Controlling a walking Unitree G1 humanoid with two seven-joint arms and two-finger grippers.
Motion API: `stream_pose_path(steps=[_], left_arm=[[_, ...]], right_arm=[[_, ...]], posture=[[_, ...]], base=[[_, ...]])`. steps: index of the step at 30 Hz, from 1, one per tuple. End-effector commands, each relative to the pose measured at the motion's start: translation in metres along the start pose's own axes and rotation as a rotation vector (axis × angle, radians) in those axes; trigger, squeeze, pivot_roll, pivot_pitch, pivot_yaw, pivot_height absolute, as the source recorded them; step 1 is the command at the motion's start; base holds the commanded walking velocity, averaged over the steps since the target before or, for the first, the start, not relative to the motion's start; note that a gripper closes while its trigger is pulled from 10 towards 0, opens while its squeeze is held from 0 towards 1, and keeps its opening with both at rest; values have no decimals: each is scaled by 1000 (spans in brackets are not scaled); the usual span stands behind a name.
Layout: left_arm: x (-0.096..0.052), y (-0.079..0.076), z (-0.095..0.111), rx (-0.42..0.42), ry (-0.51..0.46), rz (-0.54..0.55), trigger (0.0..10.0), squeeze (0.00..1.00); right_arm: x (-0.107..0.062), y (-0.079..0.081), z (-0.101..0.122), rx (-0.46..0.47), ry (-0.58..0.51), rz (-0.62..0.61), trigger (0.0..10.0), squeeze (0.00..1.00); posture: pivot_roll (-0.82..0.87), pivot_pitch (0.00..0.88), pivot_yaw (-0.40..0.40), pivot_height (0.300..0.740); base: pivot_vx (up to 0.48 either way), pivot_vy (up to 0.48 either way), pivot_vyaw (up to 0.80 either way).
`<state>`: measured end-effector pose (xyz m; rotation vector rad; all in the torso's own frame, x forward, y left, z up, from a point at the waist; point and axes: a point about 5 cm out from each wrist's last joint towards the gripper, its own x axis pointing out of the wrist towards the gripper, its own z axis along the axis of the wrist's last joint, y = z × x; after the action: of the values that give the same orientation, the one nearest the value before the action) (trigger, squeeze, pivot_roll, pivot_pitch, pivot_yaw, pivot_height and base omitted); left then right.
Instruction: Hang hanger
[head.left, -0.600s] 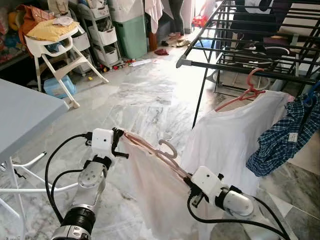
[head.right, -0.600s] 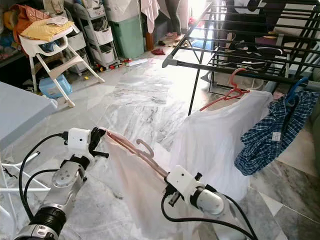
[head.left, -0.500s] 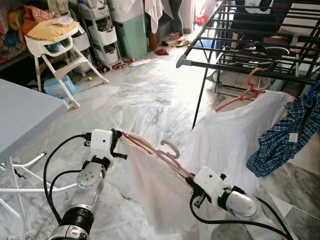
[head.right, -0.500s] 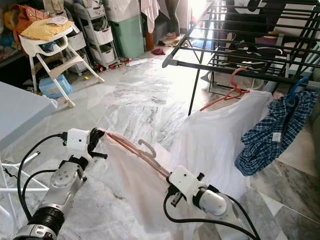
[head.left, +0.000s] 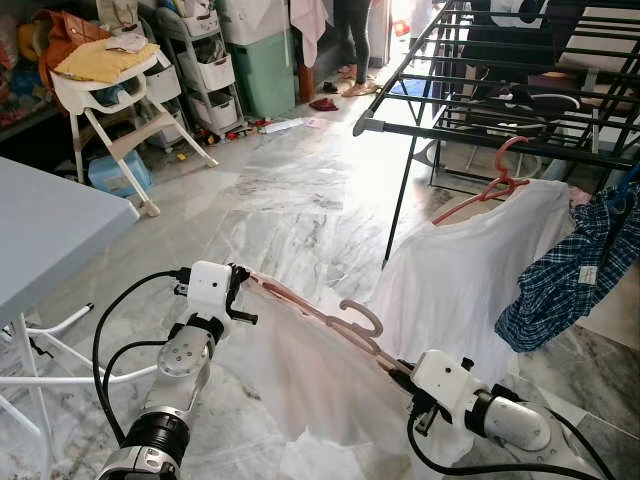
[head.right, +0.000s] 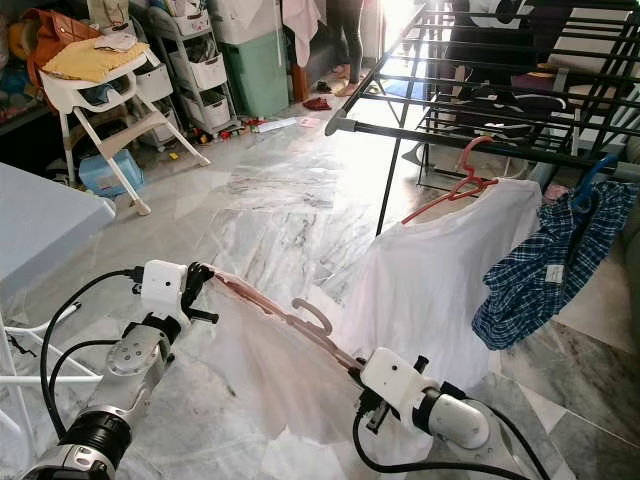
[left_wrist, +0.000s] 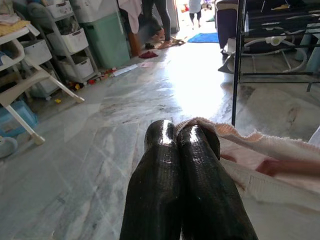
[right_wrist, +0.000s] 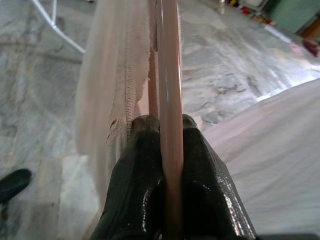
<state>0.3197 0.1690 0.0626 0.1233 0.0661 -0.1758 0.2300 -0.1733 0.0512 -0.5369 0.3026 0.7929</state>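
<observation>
A pink hanger (head.left: 320, 315) carrying a pale garment (head.left: 300, 370) is stretched between both grippers, low and in front of the black drying rack (head.left: 480, 135). The left gripper (head.left: 236, 291) has its fingers (left_wrist: 172, 165) clenched on the garment's edge at the hanger's far end; the right gripper (head.left: 405, 375) grips the hanger bar between its fingers (right_wrist: 145, 165). A white shirt (head.left: 470, 265) on another hanger hangs from the rack.

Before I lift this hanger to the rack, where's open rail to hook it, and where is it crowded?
The front rail looks bare from its near end to the red hanger carrying the white shirt. Beyond that, the plaid shirt crowds it. Both the left gripper and right gripper hold the pink hanger.
</observation>
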Motion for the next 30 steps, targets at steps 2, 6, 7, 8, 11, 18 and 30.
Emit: stream_pose_path(steps=[2,6,7,8,11,18,30], left_arm=[[0,32,9,13,-19,141,0,0],[0,33,9,13,-15,149,0,0],[1,33,10,13,-15,154,0,0],[1,33,10,11,-15,154,0,0],[2,36,11,15,-13,155,0,0],[1,45,12,13,-4,183,0,0],[1,38,6,-23,13,171,0,0]], right_arm=[[-12,-12,-11,28,48,-65,10000,0],[-12,-16,-3,48,-12,-75,10000,0],[-14,-15,-5,32,0,-59,10000,0],[-14,-14,-7,21,9,-58,10000,0],[-21,-8,-5,34,-33,15,10000,0],[-41,-4,-18,-3,12,104,10000,0],[-57,-30,-2,38,-115,19,10000,0]], posture=[[-132,0,112,740],[-131,0,110,740],[-131,0,110,740],[-131,0,111,740],[-133,0,116,740],[-129,0,111,740],[-145,0,109,740]], base=[[0,0,0],[0,0,0],[0,0,0],[0,0,0],[0,0,0],[0,0,0],[0,0,0]])
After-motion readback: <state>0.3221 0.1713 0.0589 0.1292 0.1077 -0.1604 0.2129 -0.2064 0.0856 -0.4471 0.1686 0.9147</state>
